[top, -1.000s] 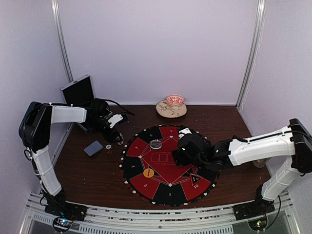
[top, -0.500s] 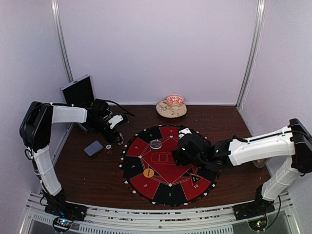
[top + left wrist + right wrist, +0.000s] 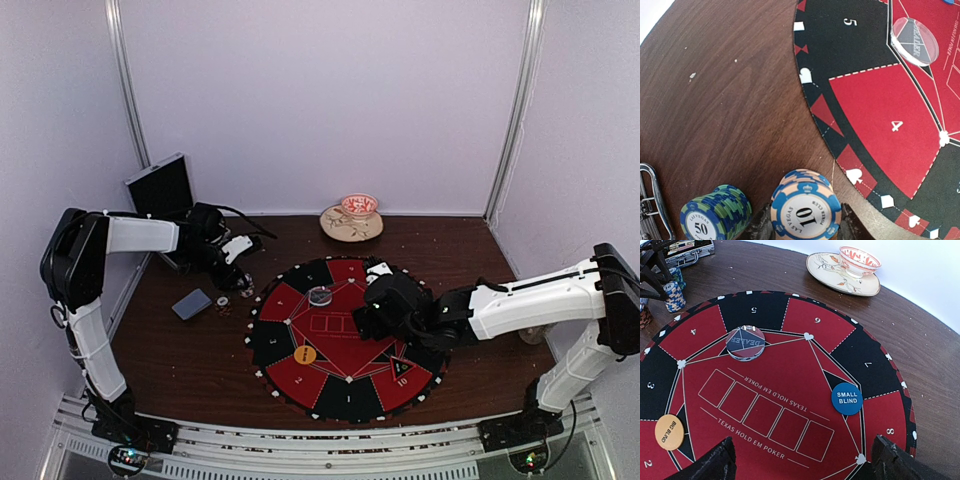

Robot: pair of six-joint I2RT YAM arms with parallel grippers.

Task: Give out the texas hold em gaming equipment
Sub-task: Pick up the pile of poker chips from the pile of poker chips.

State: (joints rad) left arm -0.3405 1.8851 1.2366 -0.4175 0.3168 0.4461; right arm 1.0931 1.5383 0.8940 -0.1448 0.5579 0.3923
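**Left fingers clamp a chip stack; right fingers spread wide over the mat**

The left gripper point(image 3: 806, 229) has its dark fingers point(image 3: 761, 226) drawn in on a blue-and-peach stack of poker chips marked 10 point(image 3: 806, 212). One finger presses against each side of the stack, which stands on the dark wooden table point(image 3: 715, 100). Just outside one finger stands a green-and-blue stack of poker chips marked 50 point(image 3: 715, 222), close to the held stack but not touching it. The edge of the round red-and-black mat point(image 3: 875, 115) runs just beside the other finger. A clear round dealer puck point(image 3: 915, 34) lies well ahead of the fingers, on the mat. In the top view, a grey-blue deck of playing cards point(image 3: 191, 304) lies on the table near the left fingers, on the side away from the mat.

The right gripper point(image 3: 805, 465) hangs over the mat with its fingers point(image 3: 715, 462) spread wide and nothing between them. An orange disc lettered BIG BLIND point(image 3: 669, 432) lies on the mat just outside one fingertip. A blue disc lettered SMALL BLIND point(image 3: 846, 398) lies ahead of the fingers, nearer the other fingertip. The dealer puck sits farther ahead, roughly in line with the gap between them. Past the mat's far edge stands a patterned cup on a floral saucer point(image 3: 842, 271).
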